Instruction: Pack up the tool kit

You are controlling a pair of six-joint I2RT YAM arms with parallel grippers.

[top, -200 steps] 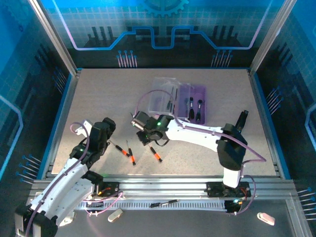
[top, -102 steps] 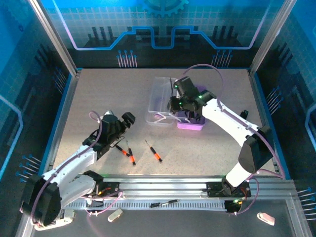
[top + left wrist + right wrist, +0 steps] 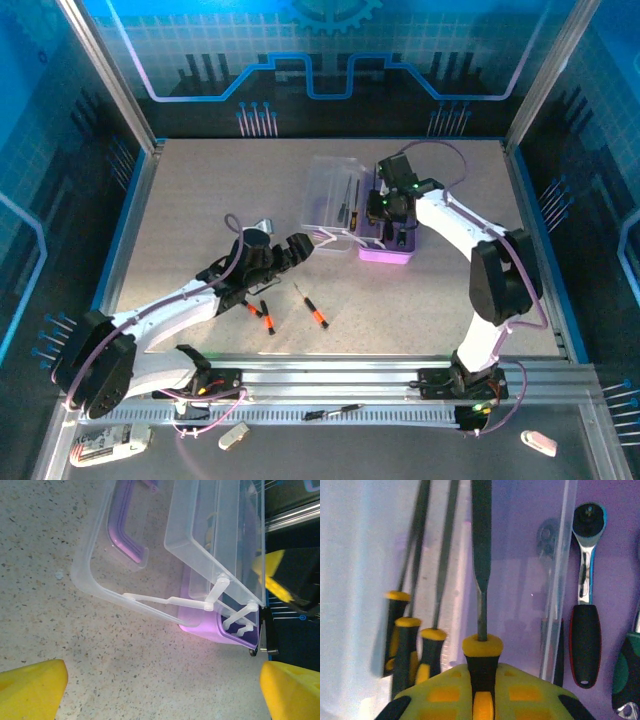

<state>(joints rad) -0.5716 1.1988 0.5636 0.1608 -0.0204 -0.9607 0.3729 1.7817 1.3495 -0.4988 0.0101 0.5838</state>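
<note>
I judge it part done: my right gripper (image 3: 480, 692) clenches one screwdriver (image 3: 481, 647) over the open case (image 3: 388, 255), far centre, beside three stowed screwdrivers (image 3: 407, 630); left gripper (image 3: 290, 248) sits released; three loose screwdrivers (image 3: 313, 309) lie near on the counter (image 3: 200, 200).

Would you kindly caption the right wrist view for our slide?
Right gripper grips a screwdriver beside three others in the tool kit.

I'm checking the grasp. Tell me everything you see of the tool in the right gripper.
The tool is a thin dark metal shaft, widening toward its far end, in a black handle with a yellow collar. The right gripper clamps the handle, shaft pointing straight ahead above the clear tray, beside three similar tools lying there.
</note>
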